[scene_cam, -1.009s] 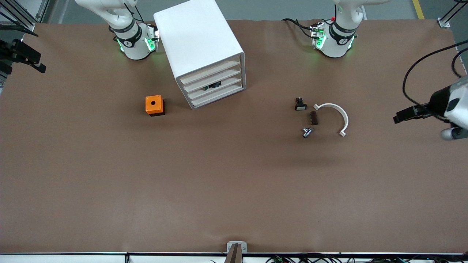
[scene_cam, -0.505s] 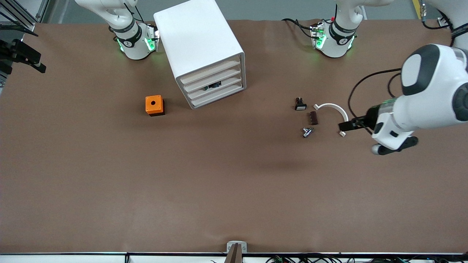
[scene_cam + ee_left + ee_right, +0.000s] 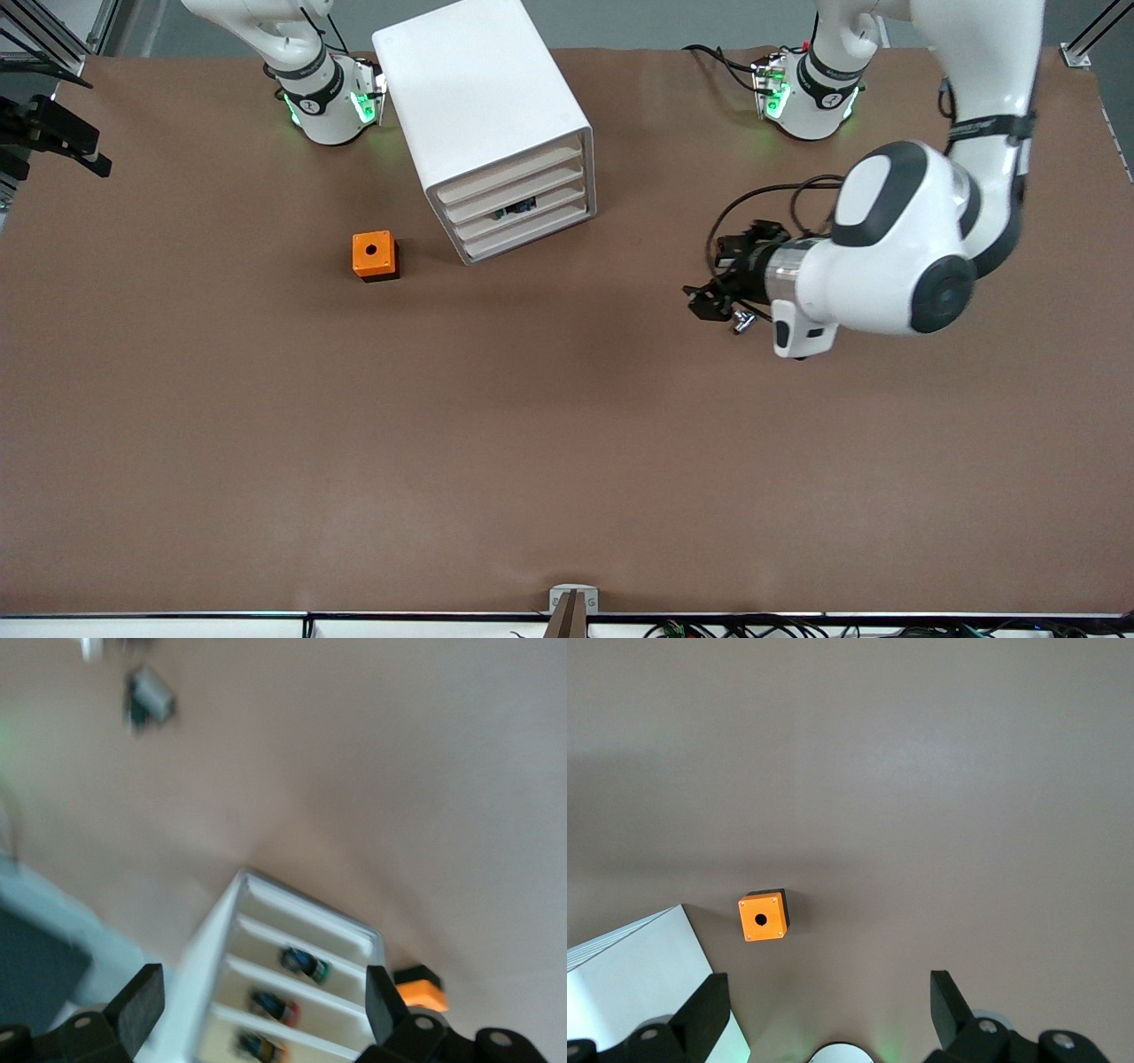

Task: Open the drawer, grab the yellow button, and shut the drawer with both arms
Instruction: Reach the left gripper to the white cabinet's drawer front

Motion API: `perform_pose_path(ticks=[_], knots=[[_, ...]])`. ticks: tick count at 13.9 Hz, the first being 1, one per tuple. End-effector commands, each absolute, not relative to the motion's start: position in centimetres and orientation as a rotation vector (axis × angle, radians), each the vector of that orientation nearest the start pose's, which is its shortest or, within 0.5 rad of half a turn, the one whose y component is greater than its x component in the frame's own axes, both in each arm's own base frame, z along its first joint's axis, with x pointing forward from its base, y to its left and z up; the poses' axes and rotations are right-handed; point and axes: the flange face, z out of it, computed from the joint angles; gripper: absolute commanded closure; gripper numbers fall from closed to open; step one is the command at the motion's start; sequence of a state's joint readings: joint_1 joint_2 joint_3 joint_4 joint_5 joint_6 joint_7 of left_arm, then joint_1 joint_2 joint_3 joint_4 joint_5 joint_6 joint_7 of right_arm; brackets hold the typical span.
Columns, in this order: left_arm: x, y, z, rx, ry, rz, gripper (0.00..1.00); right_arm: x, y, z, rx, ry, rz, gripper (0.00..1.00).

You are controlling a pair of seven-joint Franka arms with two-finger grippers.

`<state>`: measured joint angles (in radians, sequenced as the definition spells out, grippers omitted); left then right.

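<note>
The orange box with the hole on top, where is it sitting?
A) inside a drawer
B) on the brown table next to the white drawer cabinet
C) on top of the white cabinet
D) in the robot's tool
B: the orange box rests on the brown table, beside the white drawer cabinet toward the right arm's end, with nothing gripping it.

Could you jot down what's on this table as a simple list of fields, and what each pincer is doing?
Drawer cabinet: white drawer cabinet, drawers shut, small parts showing inside
Orange box: orange box with a hole on top, beside the cabinet
Left pincer: left pincer open, empty, over small parts at the left arm's end
Right pincer: right pincer open, empty, high over the orange box
Task progress: no drawer opened yet
</note>
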<state>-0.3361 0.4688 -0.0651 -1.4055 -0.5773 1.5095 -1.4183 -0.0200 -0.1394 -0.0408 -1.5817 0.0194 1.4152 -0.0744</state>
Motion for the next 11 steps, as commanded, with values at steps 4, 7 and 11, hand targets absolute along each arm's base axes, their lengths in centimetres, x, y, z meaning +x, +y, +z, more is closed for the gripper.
perform_pose_path(ticks=[4, 7, 11], knots=[[55.0, -39.2, 35.5, -1.889, -1.774, 1.376, 0.00, 48.7, -2.9, 68.3, -3.118, -0.045, 0.029, 0.00], [52.4, -41.9, 33.7, -1.593, -1.756, 1.416, 0.01, 48.7, -3.0, 69.0, -3.122, -0.042, 0.010, 0.00], [50.2, -43.6, 31.7, -1.384, -1.653, 1.483, 0.30, 48.9, -3.1, 69.4, -3.123, -0.042, -0.007, 0.00]])
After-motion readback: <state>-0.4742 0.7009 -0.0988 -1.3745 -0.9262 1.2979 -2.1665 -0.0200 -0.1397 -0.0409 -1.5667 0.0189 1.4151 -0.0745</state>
